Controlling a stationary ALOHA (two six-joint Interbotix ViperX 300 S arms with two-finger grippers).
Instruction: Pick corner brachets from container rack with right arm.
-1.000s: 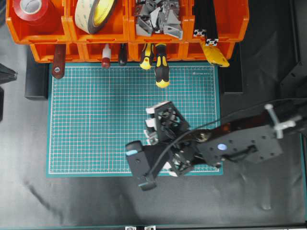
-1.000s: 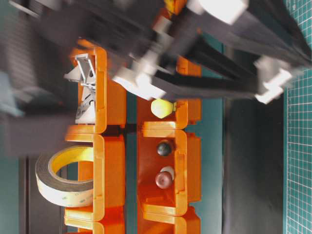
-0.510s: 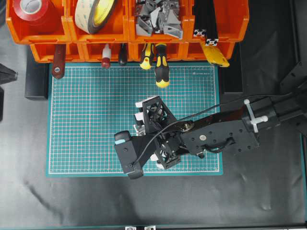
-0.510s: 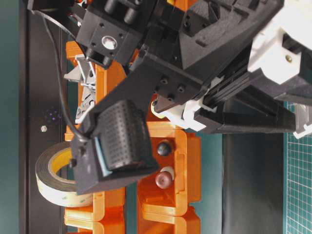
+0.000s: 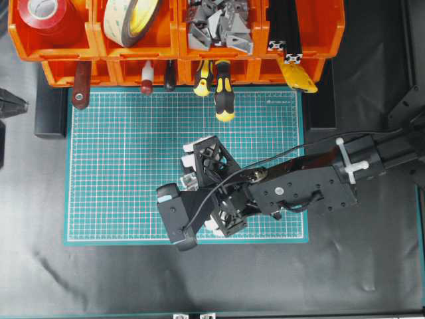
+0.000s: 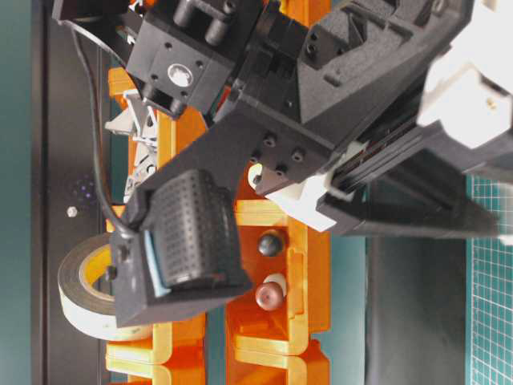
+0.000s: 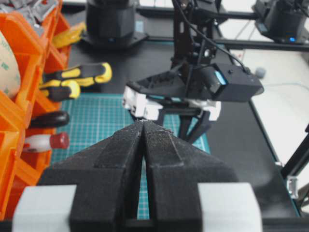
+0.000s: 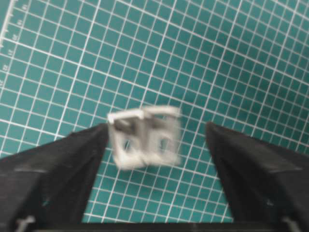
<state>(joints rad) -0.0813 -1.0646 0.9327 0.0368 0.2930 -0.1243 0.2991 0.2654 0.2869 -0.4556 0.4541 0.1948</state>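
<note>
The orange container rack [image 5: 305, 40] runs along the far edge, with a pile of grey corner brackets [image 5: 219, 23] in its third upper bin. The right arm reaches over the green mat. Its gripper [image 5: 204, 189] points down, and in the right wrist view [image 8: 155, 133] it is open. Two blurred grey corner brackets sit between the fingers, close to the left finger and over the mat, with a wide gap to the right finger. The left gripper [image 7: 143, 126] is shut and empty at the far left [image 5: 10, 105].
The green gridded mat [image 5: 119, 166] lies in front of the rack. Yellow-black screwdrivers [image 5: 224, 93] and other tool handles stick out of the lower bins. A red tape roll [image 5: 43, 13], a beige tape roll [image 5: 133, 16] and black slotted bars [image 5: 285, 30] fill the other upper bins.
The right arm has swung left over the mat and settled, shifting only slightly in the last half second. The left gripper has not moved.
</note>
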